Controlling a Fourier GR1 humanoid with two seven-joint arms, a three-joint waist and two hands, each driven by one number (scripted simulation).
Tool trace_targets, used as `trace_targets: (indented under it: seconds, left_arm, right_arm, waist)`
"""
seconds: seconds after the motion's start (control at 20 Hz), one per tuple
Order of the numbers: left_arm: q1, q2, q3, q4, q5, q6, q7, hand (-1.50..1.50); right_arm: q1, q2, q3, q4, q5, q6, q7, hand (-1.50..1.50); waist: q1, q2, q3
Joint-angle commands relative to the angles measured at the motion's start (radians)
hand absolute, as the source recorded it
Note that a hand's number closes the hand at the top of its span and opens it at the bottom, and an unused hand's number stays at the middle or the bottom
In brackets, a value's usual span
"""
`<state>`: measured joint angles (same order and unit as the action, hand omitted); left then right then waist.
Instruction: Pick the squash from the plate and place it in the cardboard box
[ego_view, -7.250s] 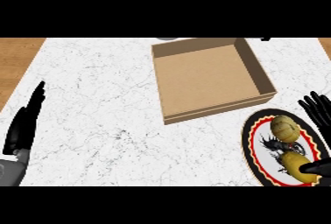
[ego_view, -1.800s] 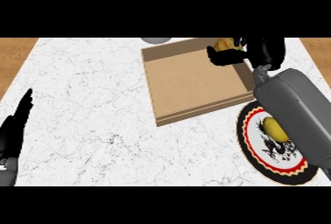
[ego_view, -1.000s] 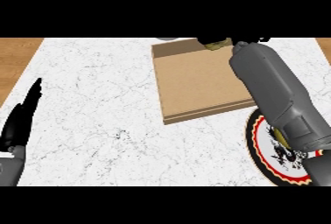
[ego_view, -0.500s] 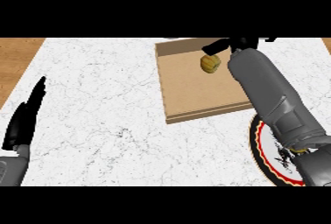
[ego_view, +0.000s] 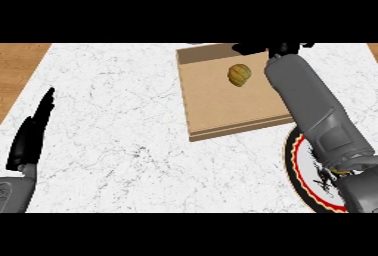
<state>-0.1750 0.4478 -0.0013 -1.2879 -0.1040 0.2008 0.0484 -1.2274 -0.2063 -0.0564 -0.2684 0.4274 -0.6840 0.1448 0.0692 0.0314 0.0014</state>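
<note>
yellow-green squash (ego_view: 238, 75): lies in cardboard box (ego_view: 221, 107), upper part, nothing touching it
handling: likely light, stiff, ribbed rind; judged best held across its middle
cardboard box: open top, upper centre of frame, holds only the squash
plate (ego_view: 306, 172): lower right, mostly under the forearm, contents unclear
right hand (ego_view: 258, 48): top edge above box, holds nothing; fingers can't tell
left hand (ego_view: 33, 132): left edge, fingers straight, resting
worktop (ego_view: 111, 125): white marble

right hand (ego_view: 267, 48) extended far forward, fingers spread; left hand (ego_view: 31, 132) resting open
</note>
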Motion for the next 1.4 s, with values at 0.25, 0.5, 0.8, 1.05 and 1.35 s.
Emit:
trace_targets:
  seconds: [0.25,0.5,0.8,1.05,1.35]
  left_arm:
    - [0.034,0.032,0.049,0.004,0.012,-0.024,0.003,0.00]
    - [0.091,0.011,0.034,-0.087,-0.019,0.004,0.041,0.00]
    - [0.138,0.009,0.076,-0.064,0.000,-0.018,-0.004,0.00]
    - [0.141,0.043,0.125,-0.037,0.020,-0.039,-0.004,0.00]
    - [0.123,-0.001,0.096,-0.058,-0.014,-0.025,0.011,0.00]
  right_arm:
    - [0.080,-0.051,-0.159,-0.119,-0.151,-0.035,-0.236,-1.50]
    - [0.176,-0.103,-0.220,-0.193,-0.225,0.030,-0.314,-1.50]
    - [0.393,-0.136,-0.189,-0.412,-0.245,0.086,-0.234,-1.50]
    - [0.581,-0.252,-0.172,-0.638,-0.265,0.211,-0.153,-1.50]
    - [0.846,-0.323,-0.156,-0.961,-0.318,0.371,-0.038,-1.50]
  waist:
    - [-0.043,-0.023,0.000]
    - [-0.057,-0.033,0.000]
    - [-0.091,-0.043,-0.002]
    - [-0.115,-0.049,-0.003]
    - [-0.102,-0.043,-0.003]
